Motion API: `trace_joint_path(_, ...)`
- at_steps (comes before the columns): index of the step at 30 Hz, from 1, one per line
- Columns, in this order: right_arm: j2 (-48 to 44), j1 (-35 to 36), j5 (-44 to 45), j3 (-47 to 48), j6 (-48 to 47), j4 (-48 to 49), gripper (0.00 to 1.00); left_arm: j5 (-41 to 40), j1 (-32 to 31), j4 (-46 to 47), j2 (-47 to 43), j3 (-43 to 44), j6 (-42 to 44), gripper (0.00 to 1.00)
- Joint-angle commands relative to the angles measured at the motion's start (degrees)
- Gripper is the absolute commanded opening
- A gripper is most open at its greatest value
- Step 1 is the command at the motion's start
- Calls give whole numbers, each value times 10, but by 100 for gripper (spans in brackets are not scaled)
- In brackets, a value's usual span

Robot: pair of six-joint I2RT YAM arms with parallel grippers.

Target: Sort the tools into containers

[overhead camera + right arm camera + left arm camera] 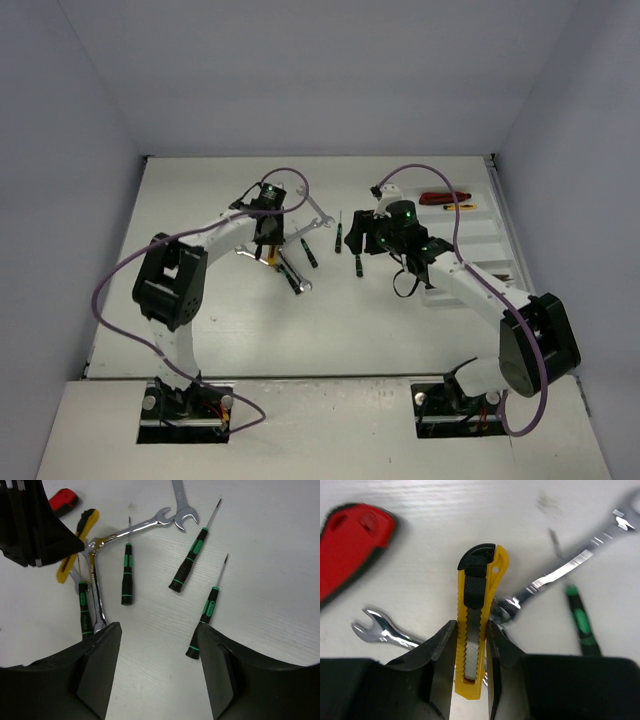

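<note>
My left gripper (471,630) is shut on a yellow cutter (479,595) with a black slider, low over the tool pile (285,255); I cannot tell if the cutter is lifted. A red handle (350,555) lies to its left, with silver wrenches (385,632) and a green-and-black screwdriver (581,622) around it. My right gripper (157,630) stands open over bare table, nothing between its fingers. Thin screwdrivers (190,562) lie ahead of it, one (206,615) beside the right finger. The white tray (485,240) is at the right and holds a red-handled tool (440,197) and a yellow one (458,207).
Crossed wrenches (150,525) and two more screwdrivers (127,575) lie between the two grippers. My left gripper (35,525) shows at the top left of the right wrist view. Grey walls close the table at the back and sides.
</note>
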Motion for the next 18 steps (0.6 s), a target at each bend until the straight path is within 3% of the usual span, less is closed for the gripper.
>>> trace_joint_path(1, -48, 7, -38, 27, 45, 33, 61, 37, -57, 105, -142, -42, 10, 0)
trace_joint_path(9, -65, 20, -47, 62, 102, 39, 65, 96, -118, 261, -290, -187, -4, 0)
trace_joint_path(18, -73, 31, -53, 75, 167, 79, 65, 91, -168, 270, -356, -201, 26, 0)
